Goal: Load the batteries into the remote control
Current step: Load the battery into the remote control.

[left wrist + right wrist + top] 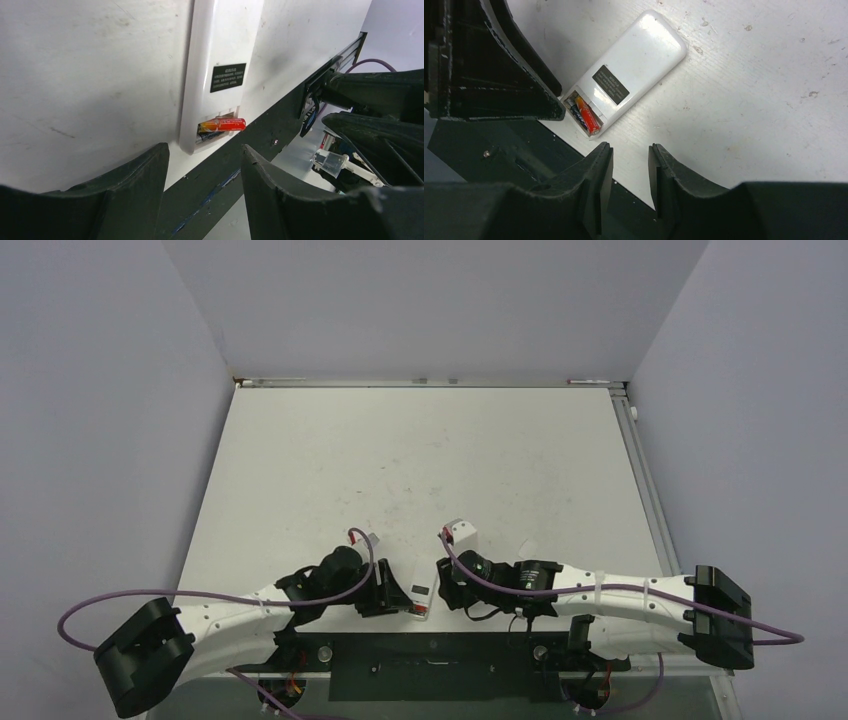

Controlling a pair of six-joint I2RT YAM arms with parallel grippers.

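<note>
The remote control (420,597) lies face down near the table's front edge, white back up with a black label (228,77). Its battery bay at the near end is uncovered. Two batteries lie in it: a red-orange one (227,124) (588,117) on top, sticking out slightly, and a dark one (574,111) beside it. My left gripper (205,155) (392,598) is open just left of the remote's near end, with nothing between its fingers. My right gripper (630,150) (446,592) hangs just right of the remote, its jaws a narrow gap apart and empty.
A black mounting strip (430,660) (240,165) runs along the table's front edge right below the remote. The left gripper's black finger (499,65) fills the right wrist view's upper left. Grey walls enclose the table on three sides.
</note>
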